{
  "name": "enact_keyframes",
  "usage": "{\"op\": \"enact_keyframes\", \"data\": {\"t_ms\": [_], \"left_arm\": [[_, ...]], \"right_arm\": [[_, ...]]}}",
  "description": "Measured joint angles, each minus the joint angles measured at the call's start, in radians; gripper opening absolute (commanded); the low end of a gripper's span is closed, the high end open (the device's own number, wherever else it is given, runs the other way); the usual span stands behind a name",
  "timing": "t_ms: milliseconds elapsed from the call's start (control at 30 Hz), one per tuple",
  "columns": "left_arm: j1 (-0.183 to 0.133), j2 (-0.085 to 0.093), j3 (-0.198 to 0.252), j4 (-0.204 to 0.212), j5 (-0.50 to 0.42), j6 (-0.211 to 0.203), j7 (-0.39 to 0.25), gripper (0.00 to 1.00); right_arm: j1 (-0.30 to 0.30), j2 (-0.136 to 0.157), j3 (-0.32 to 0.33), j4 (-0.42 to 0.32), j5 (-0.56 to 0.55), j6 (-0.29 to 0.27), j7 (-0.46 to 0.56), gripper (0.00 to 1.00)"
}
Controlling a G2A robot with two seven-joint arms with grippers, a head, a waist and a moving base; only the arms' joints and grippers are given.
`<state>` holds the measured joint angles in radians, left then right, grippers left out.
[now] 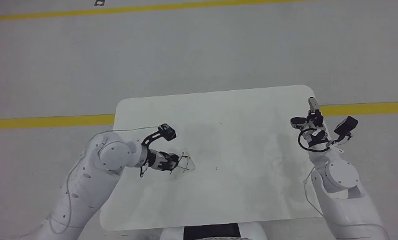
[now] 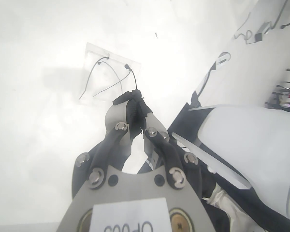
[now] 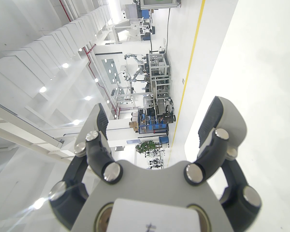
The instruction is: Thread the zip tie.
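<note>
Eyes on the zip tie [image 2: 134, 80]: a thin dark strand rising out of the left gripper [image 2: 134, 95], whose pads are pressed together on its lower end. The other end, with a small square head, is up in the air over a clear plastic sheet [image 2: 87, 49] just ahead. In the top view the same pinch sits at the near-left part of the worktop [image 1: 236, 128], the left gripper [image 1: 180, 160] right at the sheet's [image 1: 189, 166] edge.

Loose ties [image 2: 91, 78] lie curved on that sheet below the held one. Whether any strand there crosses or joins the held one, I cannot tell.

Over at the worktop's far right edge, the right gripper [image 1: 313, 108] is raised and aimed out at the room. Its wrist view shows the right gripper [image 3: 158, 109] spread wide with nothing between the pads.

So the score: one tie grasped, and that looks like the whole of it. No closed loop, no tail through a head that I can make out. To my eye the threading itself is all ahead: bring the empty gripper across to take the other end, then feed tail into head.
</note>
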<state>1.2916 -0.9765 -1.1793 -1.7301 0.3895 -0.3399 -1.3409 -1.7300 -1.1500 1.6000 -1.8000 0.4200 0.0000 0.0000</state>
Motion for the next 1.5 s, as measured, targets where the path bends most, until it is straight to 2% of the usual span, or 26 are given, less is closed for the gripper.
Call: {"op": "enact_keyframes", "data": {"t_ms": [300, 633, 700, 767, 967, 1133, 1333, 1500], "left_arm": [[-0.074, 0.047, 0.069, 0.068, -0.154, 0.000, 0.018, 0.00], [-0.077, 0.049, 0.071, 0.072, -0.158, 0.000, 0.020, 0.00], [-0.078, 0.048, 0.069, 0.093, -0.181, 0.000, 0.041, 0.00], [-0.094, 0.049, 0.068, 0.132, -0.228, 0.000, 0.051, 0.00], [-0.178, 0.052, 0.087, 0.232, -0.405, 0.000, -0.050, 0.00], [-0.235, 0.068, 0.143, 0.295, -0.524, 0.000, -0.049, 0.00], [-0.291, 0.091, 0.229, 0.345, -0.683, 0.000, -0.049, 0.00], [-0.321, 0.107, 0.278, 0.361, -0.748, 0.000, -0.049, 0.00]], "right_arm": [[0.000, 0.000, 0.000, 0.000, 0.000, 0.000, 0.000, 1.00], [0.000, 0.000, 0.000, 0.000, 0.000, 0.000, 0.000, 1.00], [0.000, 0.000, 0.000, 0.000, 0.000, 0.000, 0.000, 1.00], [0.000, 0.000, 0.000, 0.000, 0.000, 0.000, 0.000, 1.00], [0.000, 0.000, 0.000, 0.000, 0.000, 0.000, 0.000, 1.00], [0.000, 0.000, 0.000, 0.000, 0.000, 0.000, 0.000, 1.00], [0.000, 0.000, 0.000, 0.000, 0.000, 0.000, 0.000, 1.00], [0.000, 0.000, 0.000, 0.000, 0.000, 0.000, 0.000, 1.00]]}}
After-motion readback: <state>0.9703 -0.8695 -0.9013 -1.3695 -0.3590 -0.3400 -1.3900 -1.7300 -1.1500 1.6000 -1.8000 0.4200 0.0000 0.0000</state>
